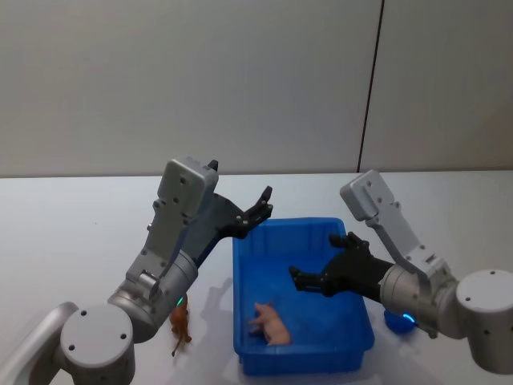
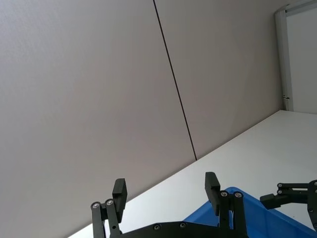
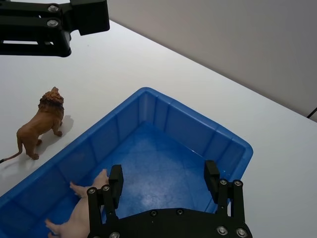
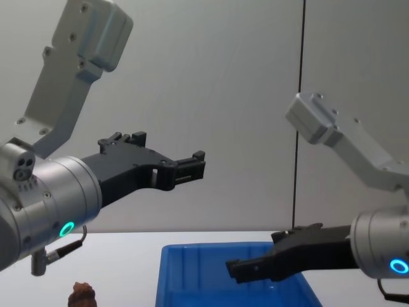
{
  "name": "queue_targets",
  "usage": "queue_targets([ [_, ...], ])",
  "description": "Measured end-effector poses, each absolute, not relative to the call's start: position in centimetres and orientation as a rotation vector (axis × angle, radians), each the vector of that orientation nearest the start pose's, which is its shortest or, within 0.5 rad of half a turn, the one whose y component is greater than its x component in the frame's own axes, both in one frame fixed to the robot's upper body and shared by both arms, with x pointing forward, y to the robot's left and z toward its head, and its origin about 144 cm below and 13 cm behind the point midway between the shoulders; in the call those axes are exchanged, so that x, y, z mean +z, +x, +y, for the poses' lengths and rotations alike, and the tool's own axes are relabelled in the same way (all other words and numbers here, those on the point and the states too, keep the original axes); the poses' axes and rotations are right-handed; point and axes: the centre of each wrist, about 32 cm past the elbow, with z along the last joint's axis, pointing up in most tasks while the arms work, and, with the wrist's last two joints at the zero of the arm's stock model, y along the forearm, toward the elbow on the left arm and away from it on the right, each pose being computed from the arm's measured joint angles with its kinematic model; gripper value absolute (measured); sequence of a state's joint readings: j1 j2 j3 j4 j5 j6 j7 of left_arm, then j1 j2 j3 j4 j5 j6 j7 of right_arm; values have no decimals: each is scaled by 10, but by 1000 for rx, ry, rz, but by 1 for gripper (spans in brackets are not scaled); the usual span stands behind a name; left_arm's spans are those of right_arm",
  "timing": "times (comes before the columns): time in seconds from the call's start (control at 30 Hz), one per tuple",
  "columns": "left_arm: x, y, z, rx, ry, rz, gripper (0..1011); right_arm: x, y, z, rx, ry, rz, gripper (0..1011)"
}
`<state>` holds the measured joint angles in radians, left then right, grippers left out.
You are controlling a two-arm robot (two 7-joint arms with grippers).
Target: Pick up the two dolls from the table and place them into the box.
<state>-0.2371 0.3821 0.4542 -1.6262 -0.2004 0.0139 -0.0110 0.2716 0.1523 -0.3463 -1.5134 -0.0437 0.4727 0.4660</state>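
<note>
The blue box (image 1: pixel 353 322) stands on the white table (image 1: pixel 80 233). A pale pink doll (image 1: pixel 271 323) lies inside it near the front left corner, also seen under my right wrist (image 3: pixel 81 213). A brown lion doll (image 1: pixel 181 325) stands on the table just left of the box (image 3: pixel 198 116), and shows again in the right wrist view (image 3: pixel 42 121) and the chest view (image 4: pixel 82 295). My right gripper (image 1: pixel 315 258) hovers open and empty over the box's inside (image 3: pixel 163 176). My left gripper (image 1: pixel 263 205) is raised above the box's far left corner, open and empty (image 2: pixel 166 188).
A small blue round object (image 1: pixel 397 321) lies on the table at the box's right side, under my right arm. A grey wall with a dark vertical seam (image 1: pixel 370 88) runs behind the table. Bare tabletop stretches to the left and far side.
</note>
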Motion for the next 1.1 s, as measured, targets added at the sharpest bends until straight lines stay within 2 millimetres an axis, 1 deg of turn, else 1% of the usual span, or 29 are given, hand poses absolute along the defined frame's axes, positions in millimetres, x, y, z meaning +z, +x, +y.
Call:
queue_targets([
  [0.23, 1204, 492, 198, 1124, 61, -268, 1001, 1204, 516, -176, -869, -406, 73, 1001],
  [0.43, 1204, 492, 198, 1124, 61, -268, 1001, 1207, 511, -194, -927, -380, 86, 1001],
  [0.47, 1204, 492, 198, 1124, 61, -268, 1001, 1207, 508, -200, -946, -375, 94, 1001],
  [0.57, 1204, 492, 198, 1124, 61, -268, 1001, 1207, 504, -207, -970, -369, 108, 1001],
  [0.67, 1204, 492, 198, 1124, 61, -268, 1001, 1204, 493, -224, -1017, -368, 141, 1001],
  [0.77, 1204, 492, 198, 1124, 61, -268, 1001, 1202, 486, -232, -1039, -371, 165, 1001],
  [0.87, 1204, 492, 198, 1124, 61, -268, 1001, 1195, 471, -246, -1074, -388, 203, 1001],
  [1.1, 1204, 492, 198, 1124, 61, -268, 1001, 1184, 445, -264, -1112, -420, 249, 1001],
])
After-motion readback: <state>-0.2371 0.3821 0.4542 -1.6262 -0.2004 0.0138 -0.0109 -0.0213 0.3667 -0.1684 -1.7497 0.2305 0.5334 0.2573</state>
